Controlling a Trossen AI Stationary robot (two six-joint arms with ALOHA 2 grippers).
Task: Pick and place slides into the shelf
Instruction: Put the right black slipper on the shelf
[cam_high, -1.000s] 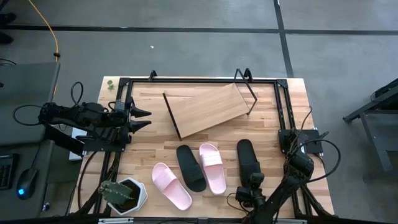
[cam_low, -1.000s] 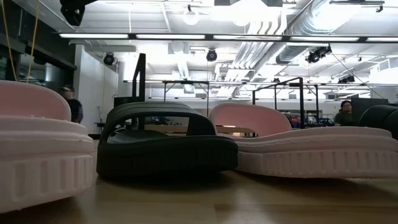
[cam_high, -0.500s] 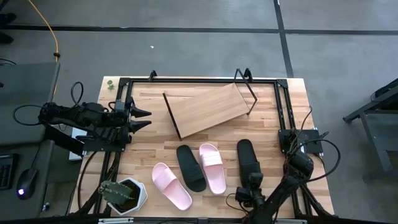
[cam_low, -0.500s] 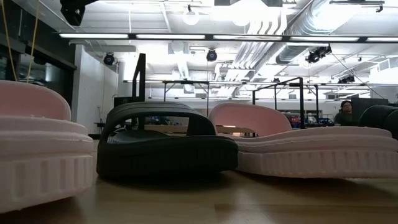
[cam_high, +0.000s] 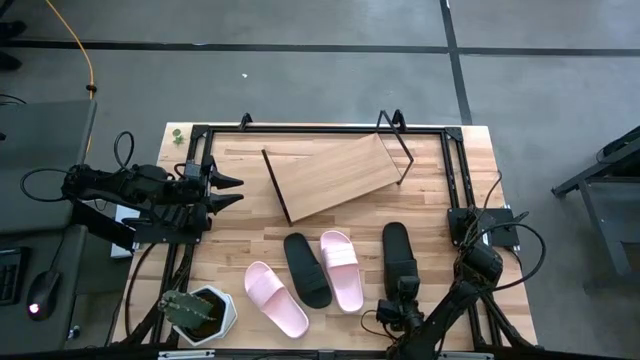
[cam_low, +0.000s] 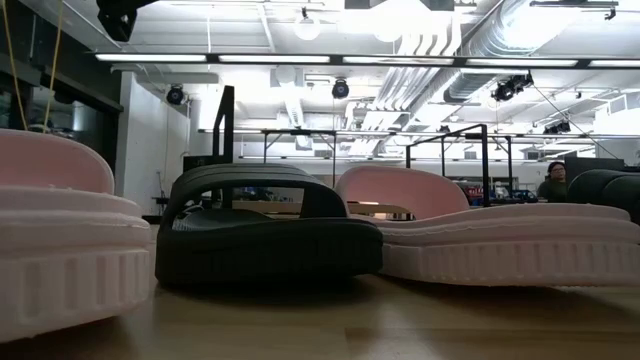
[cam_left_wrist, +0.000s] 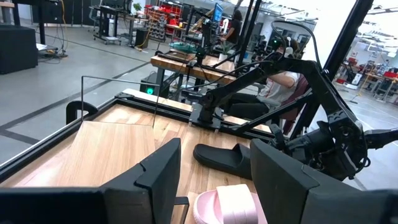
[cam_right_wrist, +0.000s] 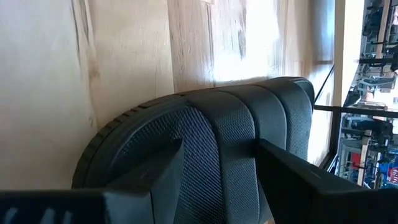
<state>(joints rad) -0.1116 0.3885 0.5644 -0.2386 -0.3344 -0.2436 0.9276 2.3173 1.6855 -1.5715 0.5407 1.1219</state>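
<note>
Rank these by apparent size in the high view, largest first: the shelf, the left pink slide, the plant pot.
1. The shelf, clearly largest.
2. The left pink slide.
3. The plant pot, though close to the slide, so this order is unsure.

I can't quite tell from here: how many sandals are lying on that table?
4, all on the tabletop, none hidden: a pale pink slide nearest the plant, a black slide beside it, another pink slide, and a second black slide at the right gripper.

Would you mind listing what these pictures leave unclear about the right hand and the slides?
- Right hand, high view: whether its fingers actually clamp the right-hand black slide; the wrist covers the toe end.
- Right wrist view: whether the fingers touch the strap.
- Low view: the shelf is partly hidden behind the slides.
</note>
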